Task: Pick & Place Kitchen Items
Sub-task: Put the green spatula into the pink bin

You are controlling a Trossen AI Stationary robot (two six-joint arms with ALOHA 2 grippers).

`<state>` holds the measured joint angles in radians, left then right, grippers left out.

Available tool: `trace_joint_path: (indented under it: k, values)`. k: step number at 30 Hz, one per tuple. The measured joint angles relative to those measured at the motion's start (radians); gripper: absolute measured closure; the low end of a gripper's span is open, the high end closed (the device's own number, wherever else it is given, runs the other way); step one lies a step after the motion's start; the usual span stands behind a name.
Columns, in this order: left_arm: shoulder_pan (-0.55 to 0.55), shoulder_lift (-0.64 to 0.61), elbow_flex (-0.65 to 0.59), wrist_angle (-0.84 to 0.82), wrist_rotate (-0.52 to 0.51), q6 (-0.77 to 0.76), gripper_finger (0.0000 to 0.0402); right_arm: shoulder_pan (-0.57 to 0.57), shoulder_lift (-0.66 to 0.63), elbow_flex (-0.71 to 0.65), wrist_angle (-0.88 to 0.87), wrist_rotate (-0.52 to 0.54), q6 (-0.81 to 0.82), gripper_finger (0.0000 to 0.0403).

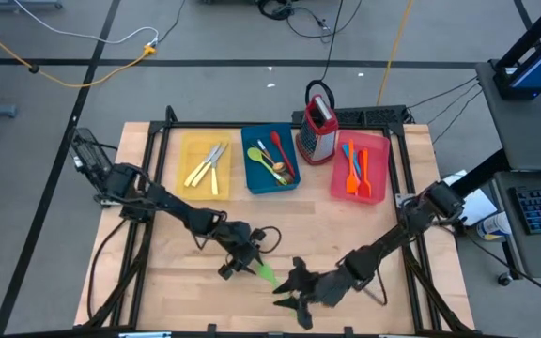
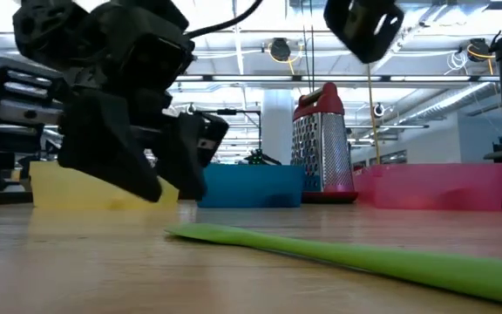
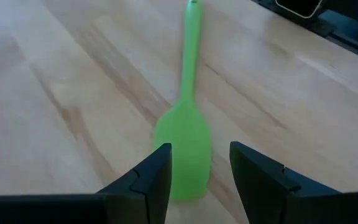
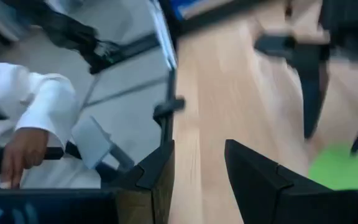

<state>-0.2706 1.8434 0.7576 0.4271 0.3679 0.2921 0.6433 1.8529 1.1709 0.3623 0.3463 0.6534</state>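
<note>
The big wooden table [image 1: 158,291] is pale and smooth, with long grain lines. At its far side lie three flat plastic trays: a yellow tray [image 1: 188,141] with cream-handled cutlery [image 1: 207,164], a blue tray [image 1: 252,141] with spoons, and a pink tray [image 1: 378,150] with orange spatulas [image 1: 355,171]. A shiny metal box grater with a red top [image 1: 319,130] stands between the blue and pink ones.

The long green silicone spatula [image 3: 183,146] lies flat on the bare wood near the front edge. It looks light, soft and bendy, maybe a bit grippy. Its wide blade may flop, so I think the thin, stiffer handle is the better place to hold.

The left gripper [image 3: 199,171] hangs open just over the blade, one finger on each side. The right gripper [image 4: 197,171] is open too, well above the table, holding nothing.
</note>
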Motion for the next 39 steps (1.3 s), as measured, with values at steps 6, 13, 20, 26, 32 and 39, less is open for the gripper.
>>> trace_joint_path:
  k: [6, 13, 20, 26, 32, 39]
  values:
    - [0.000, 0.055, 0.081, -0.127, -0.007, 0.054, 0.0234, 0.029, 0.076, 0.142, -0.379, 0.046, 0.312, 0.0266]
    - [-0.003, 0.090, 0.094, -0.121, -0.109, 0.091, 0.0234, 0.036, 0.182, 0.150, -0.402, -0.042, 0.506, 0.0266]
    - [-0.005, 0.094, 0.091, -0.067, -0.116, 0.091, 0.0247, 0.032, 0.202, 0.151, -0.495, -0.057, 0.565, 0.0266]
    - [-0.005, 0.093, 0.091, -0.055, -0.128, 0.091, 0.0317, 0.026, 0.202, 0.152, -0.515, -0.060, 0.555, 0.0266]
    - [-0.006, 0.095, 0.089, -0.010, -0.133, 0.063, 0.0357, 0.013, 0.202, 0.152, -0.527, -0.065, 0.529, 0.0266]
    - [-0.006, 0.095, 0.090, -0.007, -0.137, 0.038, 0.0390, 0.013, 0.203, 0.151, -0.527, -0.042, 0.491, 0.0266]
